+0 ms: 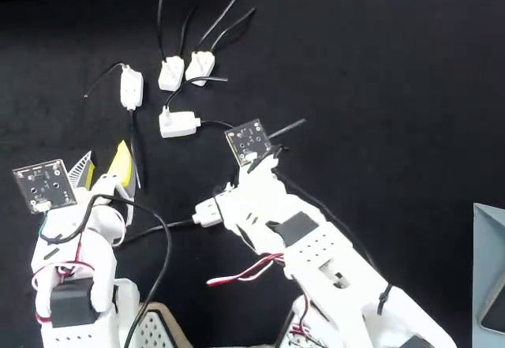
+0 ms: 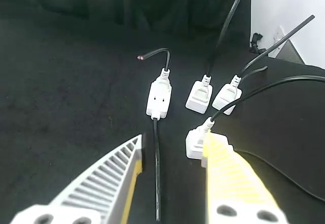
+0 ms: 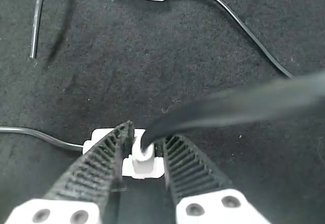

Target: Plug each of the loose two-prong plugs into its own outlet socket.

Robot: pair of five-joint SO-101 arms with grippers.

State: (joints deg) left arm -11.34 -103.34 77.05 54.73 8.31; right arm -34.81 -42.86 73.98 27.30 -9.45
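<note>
High view count: five white connector pieces on the black counter (image 1: 410, 87), each small and blocky with a thin black lead. Two arms, two tools. Single piece (image 1: 131, 86) sits at the left of the group. Twin pieces (image 1: 171, 72) lie side by side just right of it. Fourth piece (image 1: 178, 122) is nearer the arms. Fifth piece (image 1: 207, 212) is at the right tool (image 1: 216, 204). Can't tell plug from socket from up there.

Right wrist view adds grip detail: right tool (image 3: 148, 132) is clenched on the fifth piece (image 3: 143, 167), black ribbed fingers (image 3: 101, 163) touching both its sides, and a lead rises from its collar.

Left wrist view adds: left tool (image 2: 173, 138) released, one grey ribbed finger and one yellow, with a black lead (image 2: 156, 183) running between them. Fourth piece (image 2: 194, 144) is just beside the yellow tip. Single piece (image 2: 158, 98) shows two small dark marks on its face.
</note>
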